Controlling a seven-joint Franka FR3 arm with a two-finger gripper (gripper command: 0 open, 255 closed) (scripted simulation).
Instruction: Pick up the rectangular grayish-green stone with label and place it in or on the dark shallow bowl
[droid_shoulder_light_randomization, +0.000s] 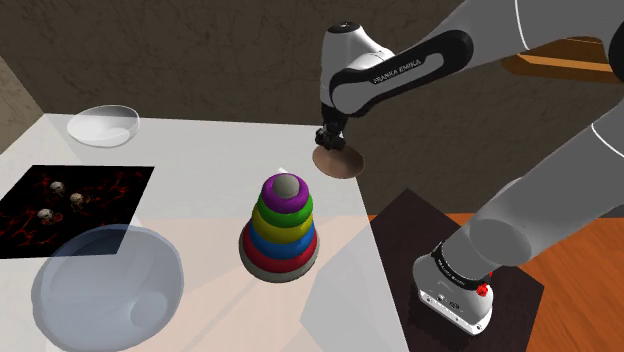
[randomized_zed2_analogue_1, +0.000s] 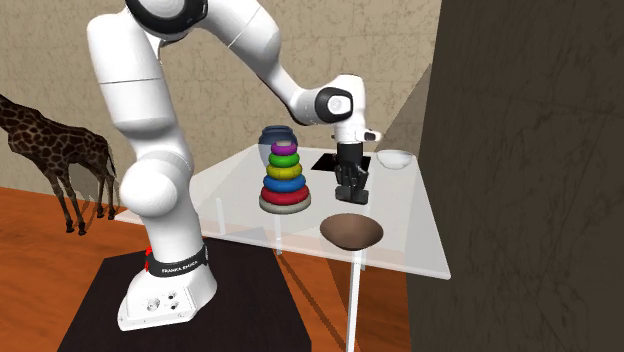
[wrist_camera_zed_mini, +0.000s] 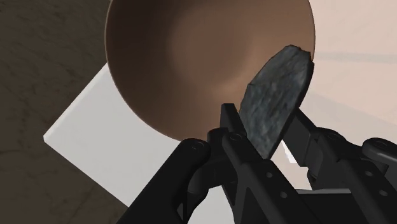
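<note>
Now at the placing step: the black gripper is closed on the dark grey, rough-faced stone. Its two fingers clasp the slab's lower part from either side, and the rest stands clear beyond the fingertips. No label can be made out on the visible face. Stone and gripper hang above the brown shallow bowl, which sits near an edge of the white table. As the wrist view presents it, the stone lies over the bowl's rim region rather than its middle.

Judged from this, the pick is done and the release is not yet done. The next move calls for a short shift toward the bowl's centre, a descent, and then a gentle parting of the fingers. A flat stone dropped on a sloping wall could slide out, or tip the bowl so close to the table edge.

The wrist view gives the grasp itself. The second exterior view gives instead the open gap between gripper and bowl, with the ring-stacking toy standing apart at that view's left.
</note>
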